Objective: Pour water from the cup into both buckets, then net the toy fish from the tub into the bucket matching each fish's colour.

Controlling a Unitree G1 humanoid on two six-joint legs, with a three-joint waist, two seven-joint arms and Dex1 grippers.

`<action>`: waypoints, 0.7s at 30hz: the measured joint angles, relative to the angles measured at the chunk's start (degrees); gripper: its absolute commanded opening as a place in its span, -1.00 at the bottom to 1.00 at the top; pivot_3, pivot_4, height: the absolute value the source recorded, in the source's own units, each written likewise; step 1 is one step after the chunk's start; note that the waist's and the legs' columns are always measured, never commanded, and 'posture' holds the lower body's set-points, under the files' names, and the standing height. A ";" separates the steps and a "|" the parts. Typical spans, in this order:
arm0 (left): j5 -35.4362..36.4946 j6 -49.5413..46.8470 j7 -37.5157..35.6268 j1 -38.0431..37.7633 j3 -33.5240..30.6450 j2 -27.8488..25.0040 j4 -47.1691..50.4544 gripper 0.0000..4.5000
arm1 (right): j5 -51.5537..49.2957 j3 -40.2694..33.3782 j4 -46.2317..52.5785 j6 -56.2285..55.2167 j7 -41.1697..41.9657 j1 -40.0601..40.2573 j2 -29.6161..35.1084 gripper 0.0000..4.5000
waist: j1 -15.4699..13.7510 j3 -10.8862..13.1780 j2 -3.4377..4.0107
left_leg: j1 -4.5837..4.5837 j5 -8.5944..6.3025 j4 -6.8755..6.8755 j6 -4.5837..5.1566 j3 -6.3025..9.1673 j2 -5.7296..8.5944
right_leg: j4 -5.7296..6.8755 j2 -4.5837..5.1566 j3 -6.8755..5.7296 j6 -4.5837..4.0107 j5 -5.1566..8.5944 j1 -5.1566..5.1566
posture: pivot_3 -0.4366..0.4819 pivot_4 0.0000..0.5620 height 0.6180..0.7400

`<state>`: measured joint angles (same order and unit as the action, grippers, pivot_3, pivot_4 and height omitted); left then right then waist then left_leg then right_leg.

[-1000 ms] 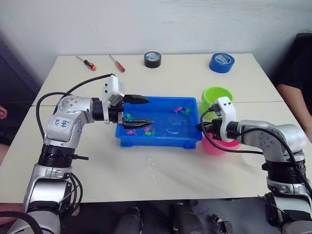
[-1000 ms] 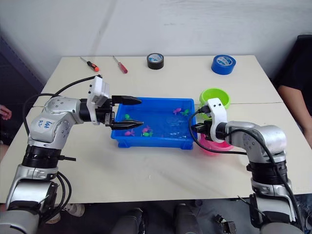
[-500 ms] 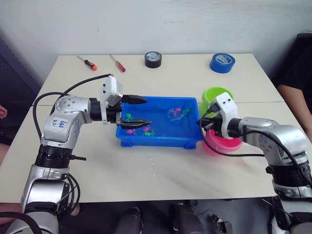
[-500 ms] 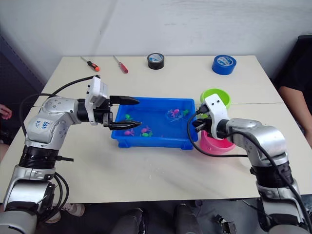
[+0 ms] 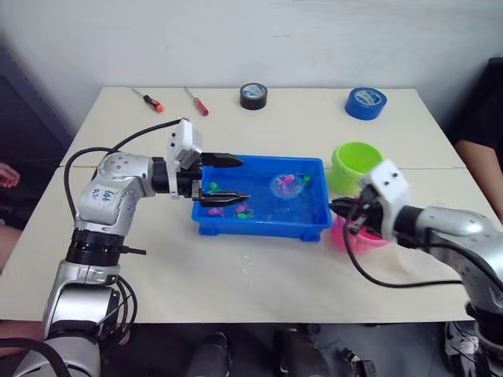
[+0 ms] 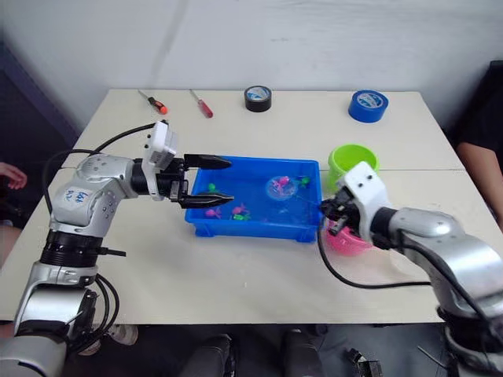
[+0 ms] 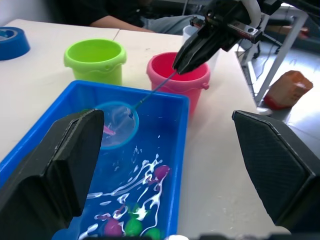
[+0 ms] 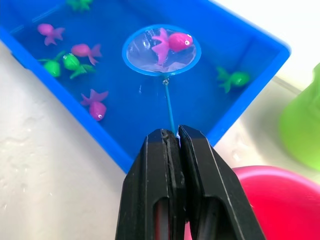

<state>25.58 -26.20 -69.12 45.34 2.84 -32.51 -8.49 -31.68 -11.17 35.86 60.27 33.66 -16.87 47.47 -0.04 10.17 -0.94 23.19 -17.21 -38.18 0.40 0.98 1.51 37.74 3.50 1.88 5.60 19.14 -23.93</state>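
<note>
A pink toy fish (image 8: 172, 41) lies in the blue-rimmed round net (image 8: 161, 50) over the shallow blue plastic tub (image 5: 310, 228). The right claw (image 8: 172, 141) pinches the net's thin handle; the left claw (image 5: 228, 179) gapes over the tub.

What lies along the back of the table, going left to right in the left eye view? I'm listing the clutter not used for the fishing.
Orange-handled screwdriver → red-handled screwdriver → black tape roll → blue tape roll.
</note>
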 measured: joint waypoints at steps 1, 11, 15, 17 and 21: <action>0.03 -0.01 -0.44 0.42 0.07 0.41 -1.10 0.98 | -0.31 -2.25 1.90 -0.43 0.37 2.09 0.73 -1.00 | -0.14 0.00 0.00 | -0.02 0.00 -0.03 0.01 0.01 0.00 | -0.03 0.00 -0.01 0.00 0.00 0.03 | -0.05 -0.47 0.94; -1.42 3.75 -5.39 3.80 3.48 5.25 -8.89 0.98 | -5.55 -30.13 15.81 4.12 1.30 21.46 0.94 -1.00 | -0.76 0.00 -0.01 | -0.10 -0.08 -0.05 0.19 0.00 0.01 | -0.02 -0.05 -0.02 0.01 0.00 0.20 | -0.05 -0.47 0.94; -2.36 6.45 -7.12 6.08 4.94 7.69 -11.97 0.98 | -5.34 -38.87 18.05 4.35 2.06 28.81 -0.44 -1.00 | -1.19 -0.01 -0.02 | -0.21 -0.09 -0.04 0.24 0.00 0.01 | -0.03 -0.08 -0.01 0.02 -0.01 0.29 | -0.05 -0.47 0.94; -3.04 7.65 -7.76 6.77 5.05 8.24 -13.80 0.98 | -4.47 -40.63 18.48 3.25 2.58 32.66 -0.86 -1.00 | -1.19 -0.01 -0.01 | -0.25 -0.09 -0.04 0.25 -0.05 0.01 | -0.02 -0.08 0.04 0.02 -0.01 0.30 | -0.05 -0.47 0.94; -3.61 8.65 -8.35 9.02 5.05 10.10 -17.30 0.98 | 3.98 -40.99 19.15 -6.61 4.18 42.56 -0.79 -1.00 | -1.31 -0.01 -0.02 | -0.32 -0.09 -0.05 0.28 -0.07 0.07 | -0.09 -0.08 0.05 0.03 -0.01 0.34 | -0.05 -0.47 0.94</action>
<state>21.97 -17.55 -77.47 54.36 7.89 -22.42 -25.78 -27.70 -52.16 55.01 53.66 37.84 25.69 46.67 -1.35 10.17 -0.96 22.87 -17.30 -38.23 0.69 0.91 1.59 37.65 3.42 1.92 5.63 19.13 -23.59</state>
